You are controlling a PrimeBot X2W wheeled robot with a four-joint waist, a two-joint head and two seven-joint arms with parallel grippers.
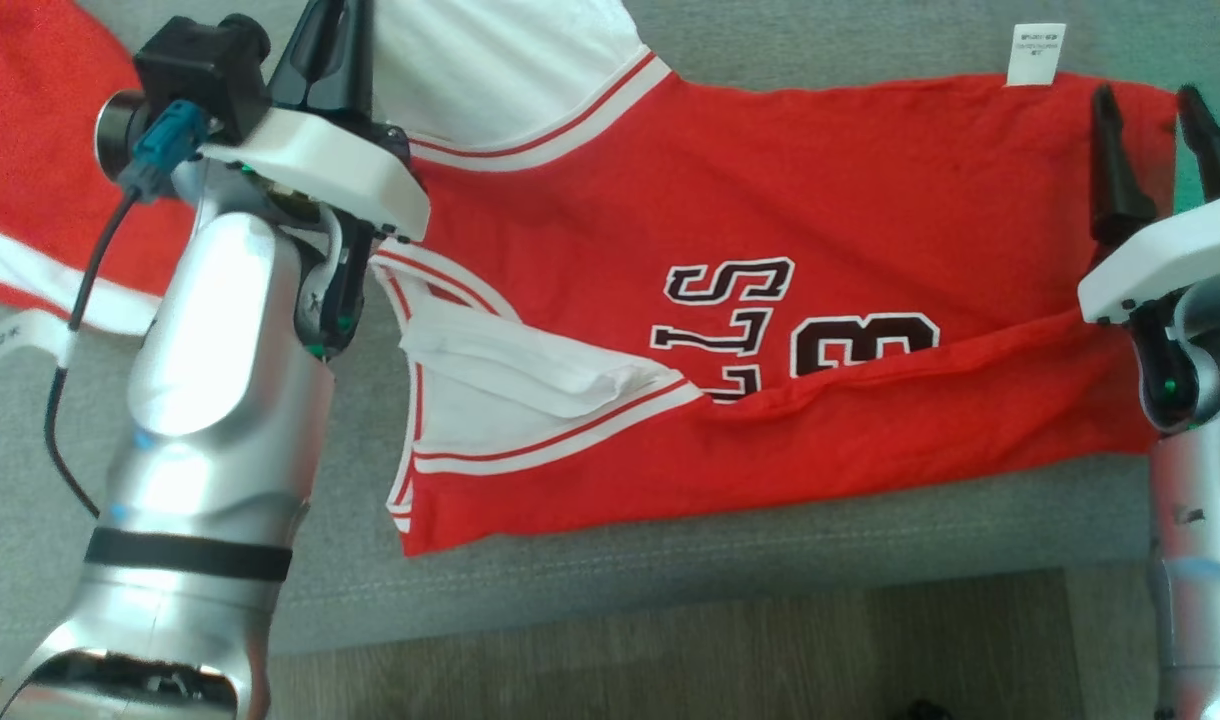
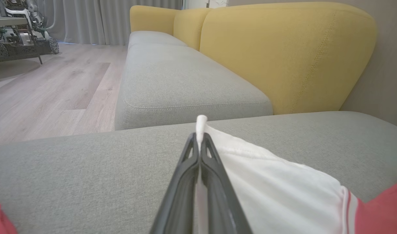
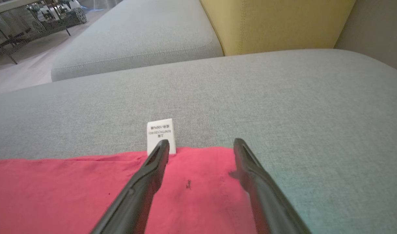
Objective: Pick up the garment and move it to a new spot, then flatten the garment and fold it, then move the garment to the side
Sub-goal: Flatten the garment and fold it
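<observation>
Jersey (image 1: 770,200) lying on sofa (image 1: 670,560); L hand (image 2: 200,138) pinching its white part, R hand (image 3: 201,144) hovering wide open.

The jersey (image 1: 770,200) is red with white sleeves (image 1: 510,60), red-and-white striped trim and black, white-edged lettering (image 1: 800,320). It lies spread sideways on the grey sofa cushion (image 1: 870,530). Its near edge is folded over part of the lettering, and a white label (image 1: 1035,55) sticks out at the far right.

Head camera looks down; both wrist cameras skim the grey sofa (image 2: 185,74).
</observation>
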